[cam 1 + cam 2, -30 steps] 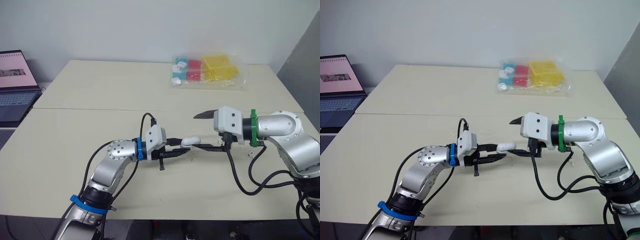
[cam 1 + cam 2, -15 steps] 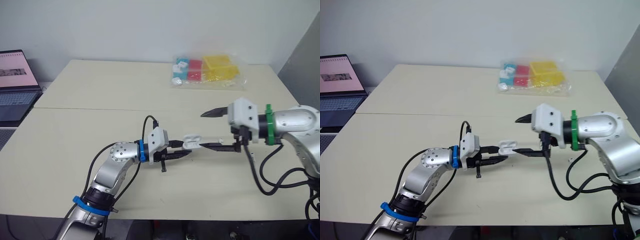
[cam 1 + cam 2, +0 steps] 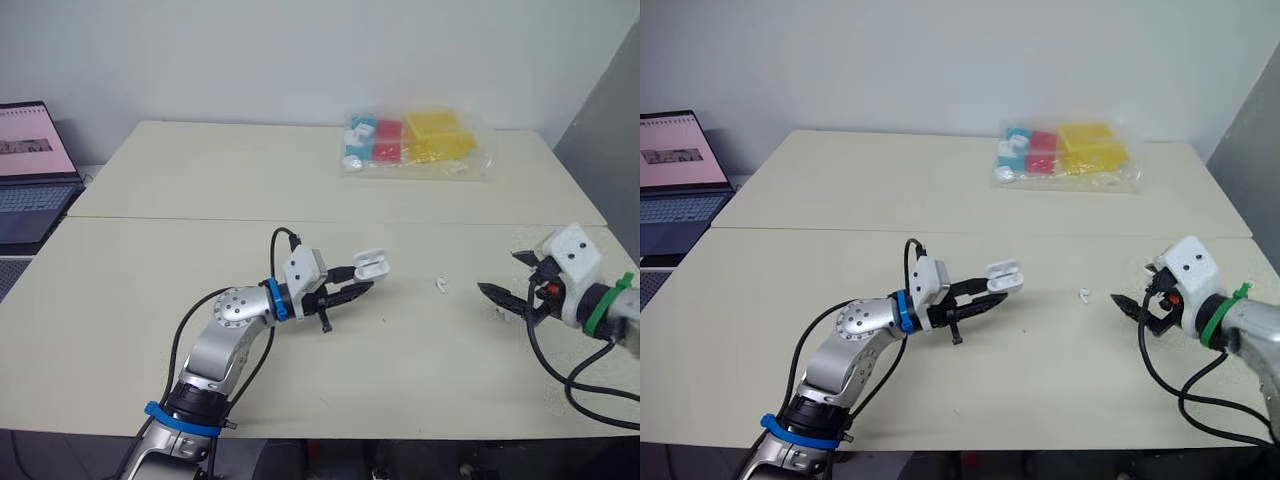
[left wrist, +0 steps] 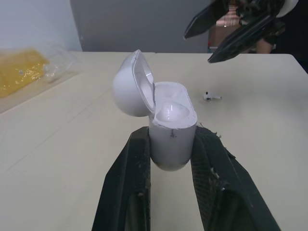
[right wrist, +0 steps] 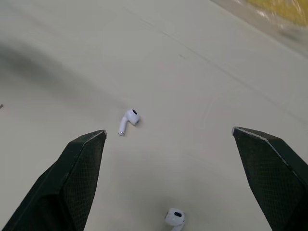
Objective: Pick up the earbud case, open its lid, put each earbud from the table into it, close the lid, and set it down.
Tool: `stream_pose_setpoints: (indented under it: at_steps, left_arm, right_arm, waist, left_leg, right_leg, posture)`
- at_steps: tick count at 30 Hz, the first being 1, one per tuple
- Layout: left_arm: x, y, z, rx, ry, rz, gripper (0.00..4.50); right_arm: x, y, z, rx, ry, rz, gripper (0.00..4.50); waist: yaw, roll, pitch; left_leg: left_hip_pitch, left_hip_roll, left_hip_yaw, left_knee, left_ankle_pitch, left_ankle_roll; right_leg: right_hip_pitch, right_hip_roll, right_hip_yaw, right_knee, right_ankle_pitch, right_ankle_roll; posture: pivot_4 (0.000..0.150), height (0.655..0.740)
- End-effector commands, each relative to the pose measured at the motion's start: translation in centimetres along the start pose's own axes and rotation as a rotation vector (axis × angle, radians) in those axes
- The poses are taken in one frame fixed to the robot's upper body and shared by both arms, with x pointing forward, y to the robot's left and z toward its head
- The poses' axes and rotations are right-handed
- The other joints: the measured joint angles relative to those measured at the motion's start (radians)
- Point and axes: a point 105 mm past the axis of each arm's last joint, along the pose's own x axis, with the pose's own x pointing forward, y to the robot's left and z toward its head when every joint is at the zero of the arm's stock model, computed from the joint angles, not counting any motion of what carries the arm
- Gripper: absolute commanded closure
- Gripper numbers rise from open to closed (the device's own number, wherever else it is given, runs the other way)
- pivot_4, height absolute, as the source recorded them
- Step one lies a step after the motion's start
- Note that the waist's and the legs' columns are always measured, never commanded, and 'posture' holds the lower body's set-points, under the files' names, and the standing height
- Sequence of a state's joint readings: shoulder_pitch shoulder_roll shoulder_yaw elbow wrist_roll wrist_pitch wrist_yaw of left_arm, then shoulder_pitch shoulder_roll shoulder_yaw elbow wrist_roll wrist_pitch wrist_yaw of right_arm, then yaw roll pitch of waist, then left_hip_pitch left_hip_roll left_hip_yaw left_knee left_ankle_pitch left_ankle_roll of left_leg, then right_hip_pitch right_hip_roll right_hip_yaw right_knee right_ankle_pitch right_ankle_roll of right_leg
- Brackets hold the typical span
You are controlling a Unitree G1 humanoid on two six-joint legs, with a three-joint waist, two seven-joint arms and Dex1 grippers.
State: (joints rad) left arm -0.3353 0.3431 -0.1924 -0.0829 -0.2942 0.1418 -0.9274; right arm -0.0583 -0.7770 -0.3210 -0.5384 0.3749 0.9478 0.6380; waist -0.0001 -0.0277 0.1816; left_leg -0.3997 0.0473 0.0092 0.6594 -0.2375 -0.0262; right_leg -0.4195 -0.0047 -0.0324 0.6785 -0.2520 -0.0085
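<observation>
Eye view: beige surface (image 3: 200, 180), white wall (image 3: 300, 50) behind; open laptop (image 3: 30, 170) far outboard of left claw (image 3: 358, 280); clear bag of coloured blocks (image 3: 415, 145) far ahead | Left wrist: claw clamps white plastic earbud case (image 4: 171, 120), lid up | Right wrist: right claw (image 5: 168, 131) spread, two white earbuds (image 5: 128, 121) ahead

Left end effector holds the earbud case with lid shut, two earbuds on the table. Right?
No: the lid is open, tipped back on its hinge, as the left wrist view shows. The left end effector does hold the earbud case, and two earbuds lie on the table.
</observation>
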Motion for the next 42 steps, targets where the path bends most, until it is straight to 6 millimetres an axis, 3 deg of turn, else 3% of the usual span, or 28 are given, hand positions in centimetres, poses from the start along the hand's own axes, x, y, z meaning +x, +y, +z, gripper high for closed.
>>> stream_pose_setpoints:
  at_steps: [1,8,12,18,23,27,36,42]
  left_arm:
    - [0.5,-0.9,1.4,0.034,-0.045,-0.05,3.72]
    - [0.5,-1.5,1.4,0.037,-0.036,-0.076,3.72]
    - [0.2,-1.5,1.3,0.04,-0.027,-0.068,3.72]
    - [0.0,-1.4,1.4,0.039,-0.02,-0.062,3.72]
    - [0.1,-1.4,1.4,0.044,-0.017,-0.066,3.72]
    - [0.1,-1.3,1.4,0.048,-0.016,-0.065,3.72]
    - [-0.1,-1.1,1.4,0.051,-0.012,-0.055,3.72]
    - [-0.1,-1.1,1.3,0.055,-0.009,-0.053,3.72]
  right_arm:
    - [0.6,-0.7,-1.6,0.041,0.002,-0.058,0.12]
    - [1.3,-1.2,-4.0,0.105,0.018,-0.082,0.12]
    - [1.5,-1.9,-5.8,0.226,0.043,-0.111,0.12]
    - [1.4,-2.7,-7.1,0.263,0.061,-0.148,0.12]
    - [1.5,-2.2,-7.9,0.284,0.097,-0.12,0.12]
    - [1.4,-1.8,-8.3,0.287,0.119,-0.11,0.97]
    - [1.1,-1.3,-7.9,0.222,0.133,-0.048,4.09]
    - [0.3,-1.1,-5.8,0.056,0.138,0.112,4.09]
  waist:
    - [0.0,0.0,0.0]
    - [-0.001,0.0,0.0]
    - [-0.001,0.0,0.0]
    - [-0.001,0.0,0.0]
    - [-0.001,0.0,0.0]
    - [-0.001,0.0,0.0]
    - [-0.001,0.0,0.0]
    - [-0.001,0.001,0.001]
  left_leg:
    - [0.0,0.0,0.0,0.0,0.0,0.0]
    - [-0.001,0.0,0.001,-0.001,0.0,0.0]
    - [-0.001,0.0,0.0,-0.001,0.0,0.0]
    - [-0.001,0.0,0.0,-0.001,0.0,0.0]
    - [-0.001,0.0,0.0,-0.001,0.0,0.0]
    - [-0.001,0.0,0.0,-0.001,0.0,0.0]
    - [-0.001,0.0,-0.001,-0.001,0.0,0.0]
    - [-0.002,-0.001,0.0,-0.002,0.0,0.0]
  right_leg:
    - [0.0,0.0,0.0,0.0,0.0,0.0]
    - [-0.001,0.0,0.001,-0.002,0.0,0.0]
    - [0.0,0.0,0.0,-0.002,0.0,0.0]
    - [0.0,0.0,0.0,-0.002,0.0,-0.001]
    - [0.0,0.0,0.0,-0.002,0.0,0.0]
    - [0.0,0.0,0.0,-0.002,0.0,-0.001]
    - [0.001,0.0,0.0,-0.003,0.0,-0.001]
    - [0.0,0.0,0.0,-0.004,-0.001,-0.001]
  posture:
    - [0.15,0.74]
    - [0.15,0.74]
    - [0.15,0.74]
    - [0.15,0.74]
    - [0.15,0.74]
    - [0.15,0.74]
    - [0.15,0.74]
    - [0.15,0.74]
